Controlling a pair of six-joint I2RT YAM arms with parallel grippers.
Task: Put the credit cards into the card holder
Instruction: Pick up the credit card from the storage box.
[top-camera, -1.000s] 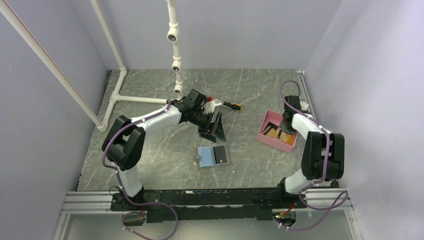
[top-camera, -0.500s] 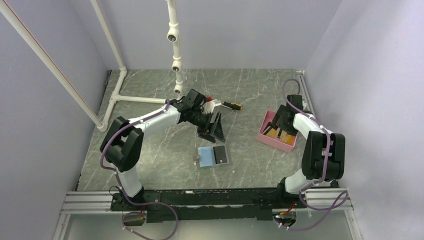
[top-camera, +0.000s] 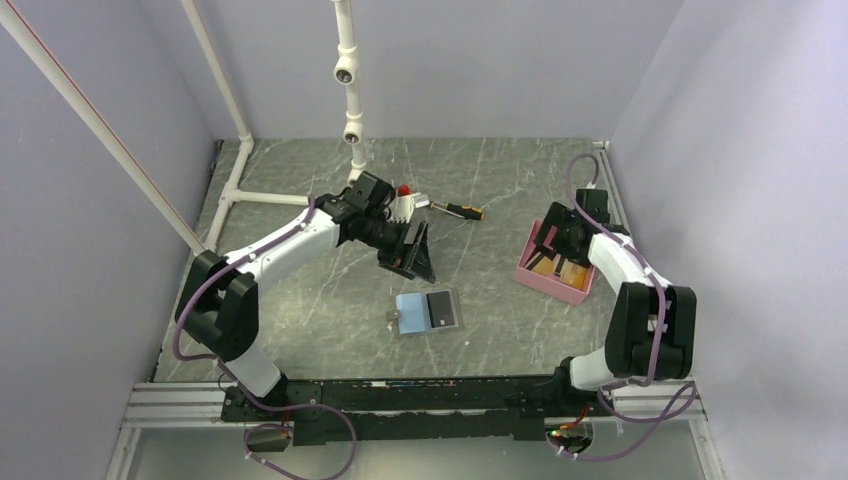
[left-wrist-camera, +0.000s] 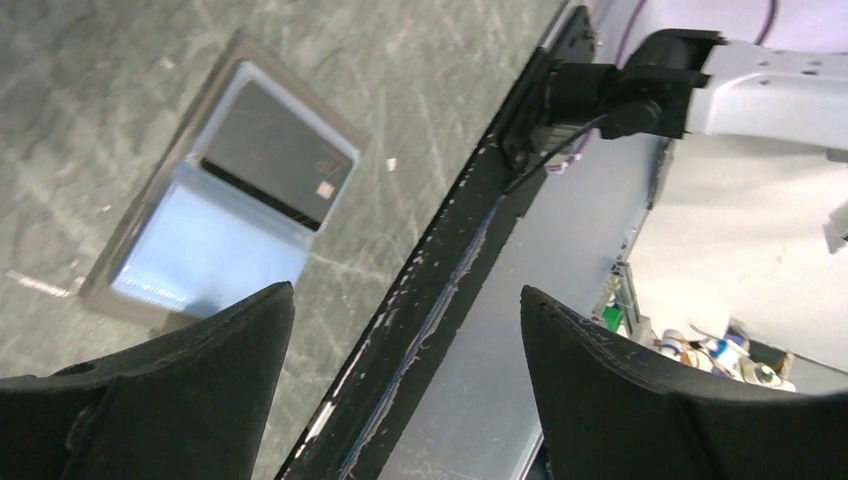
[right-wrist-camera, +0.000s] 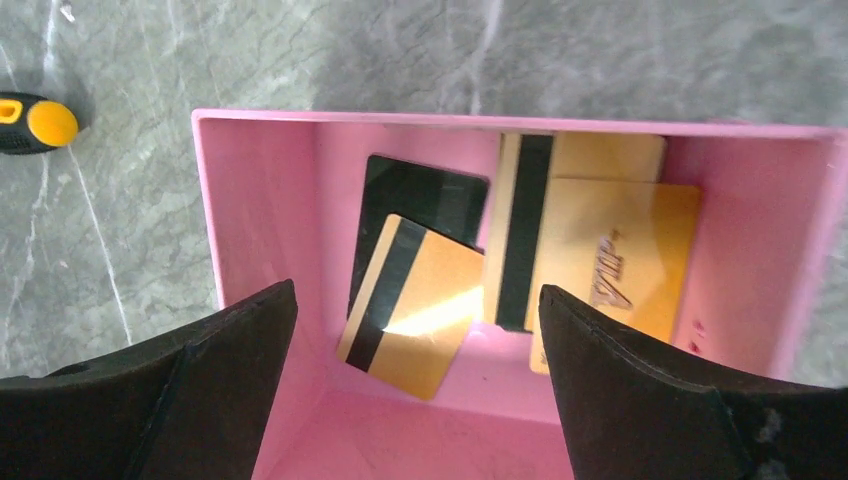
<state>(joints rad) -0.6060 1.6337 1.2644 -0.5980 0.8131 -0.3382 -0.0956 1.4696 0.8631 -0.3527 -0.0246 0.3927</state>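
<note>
The card holder (top-camera: 412, 315) lies open on the table, light blue inside, with one dark credit card (top-camera: 441, 308) in its right half. From the left wrist the card holder (left-wrist-camera: 215, 250) and that dark card (left-wrist-camera: 270, 165) show beyond my left gripper (left-wrist-camera: 405, 290). My left gripper (top-camera: 418, 262) hovers open and empty just behind the holder. Several credit cards lie in the pink tray (right-wrist-camera: 260, 200): a black one (right-wrist-camera: 425, 195), a striped gold one (right-wrist-camera: 415, 310) and a gold VIP card (right-wrist-camera: 620, 260). My right gripper (right-wrist-camera: 417, 288) hangs open above them, holding nothing.
The pink tray (top-camera: 550, 283) sits at the right, with my right gripper (top-camera: 556, 242) over it. A black and orange screwdriver (top-camera: 458, 210) and a small red and white object (top-camera: 403, 200) lie behind the left gripper. White pipes (top-camera: 270, 198) run along the back left.
My right gripper has gone from nearly shut to wide open and has risen a little over the tray. The left arm has drawn back slightly to the left.
</note>
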